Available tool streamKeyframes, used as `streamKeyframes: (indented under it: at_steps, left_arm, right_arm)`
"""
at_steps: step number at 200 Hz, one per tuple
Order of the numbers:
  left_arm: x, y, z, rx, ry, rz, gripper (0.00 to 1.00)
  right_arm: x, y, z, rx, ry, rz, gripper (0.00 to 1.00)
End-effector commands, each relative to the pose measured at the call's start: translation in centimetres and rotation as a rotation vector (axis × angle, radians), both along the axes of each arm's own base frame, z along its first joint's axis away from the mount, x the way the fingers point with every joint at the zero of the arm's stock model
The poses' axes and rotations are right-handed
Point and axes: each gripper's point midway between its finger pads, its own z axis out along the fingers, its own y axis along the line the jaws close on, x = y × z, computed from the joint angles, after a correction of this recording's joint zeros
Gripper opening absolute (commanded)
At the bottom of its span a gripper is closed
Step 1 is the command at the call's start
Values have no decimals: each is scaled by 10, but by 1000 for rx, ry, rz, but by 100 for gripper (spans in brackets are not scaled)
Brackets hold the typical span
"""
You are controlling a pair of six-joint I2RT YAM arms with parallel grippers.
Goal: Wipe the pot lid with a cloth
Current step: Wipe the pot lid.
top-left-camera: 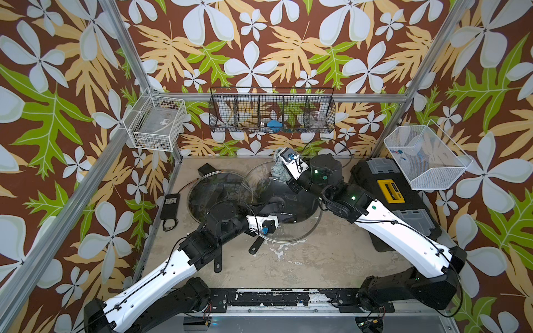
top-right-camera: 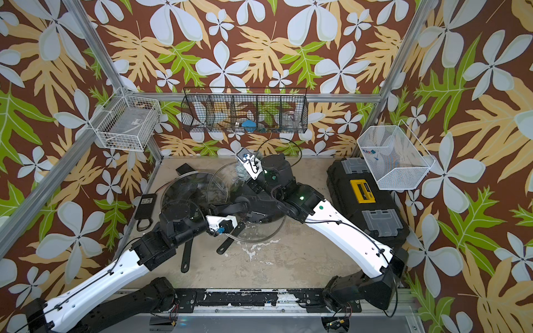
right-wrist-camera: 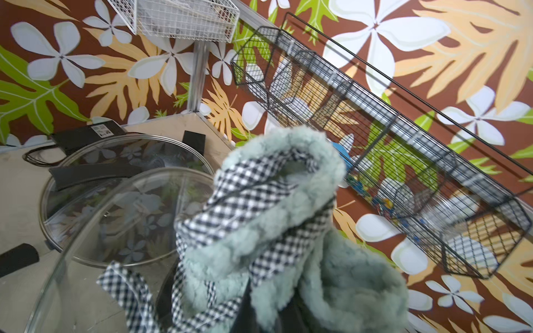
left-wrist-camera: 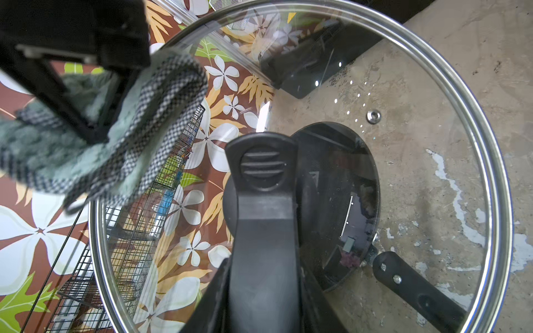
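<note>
**Floral booth, scuffed bench**

Walls: brown wallpaper (top-left-camera: 259,43) with white flowers and green and tan leaves on the back and both sides. Aluminium posts (top-left-camera: 127,43) frame the corners.

A black wire basket (top-left-camera: 272,111), split into compartments, hangs on the back wall. A white wire basket (top-left-camera: 155,124) sits at the left corner and a white mesh basket (top-left-camera: 427,157) on the right.

The tabletop (top-left-camera: 317,259) is beige and worn, with pale chipped patches. A black toolbox (top-left-camera: 372,173) with a yellow latch lies at its right edge, a power adapter (top-left-camera: 170,206) at its left.

Light is even and soft.
</note>
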Motion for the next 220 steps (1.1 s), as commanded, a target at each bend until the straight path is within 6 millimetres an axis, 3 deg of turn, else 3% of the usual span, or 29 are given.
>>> streamKeyframes:
  at_steps: [1, 16, 33, 101, 121, 147, 169, 220]
  left_arm:
    - [4, -2, 60, -219, -97, 22, 0]
    - [6, -1, 64, -274, -54, 40, 0]
    - [8, -3, 63, -304, -16, 48, 0]
    - [24, 1, 75, -469, 118, 150, 0]
    - [24, -1, 72, -457, 127, 143, 0]
    - [25, 0, 69, -449, 125, 153, 0]
    - [26, -1, 72, -477, 146, 156, 0]
    - [29, -1, 84, -615, 234, 178, 0]
  right_arm:
    - [1, -29, -4, 10, 4, -82, 0]
    - [-7, -40, -3, 16, 2, -91, 0]
    - [-18, -38, -7, 34, 27, -50, 0]
    - [-77, 1, -61, 1, 132, 99, 0]
    - [-73, -10, -55, 17, 104, 35, 0]
    - [-52, -44, -34, 56, 54, -92, 0]
    - [-40, -61, -37, 67, 72, -133, 0]
    - [-74, -11, -77, 47, 157, 42, 0]
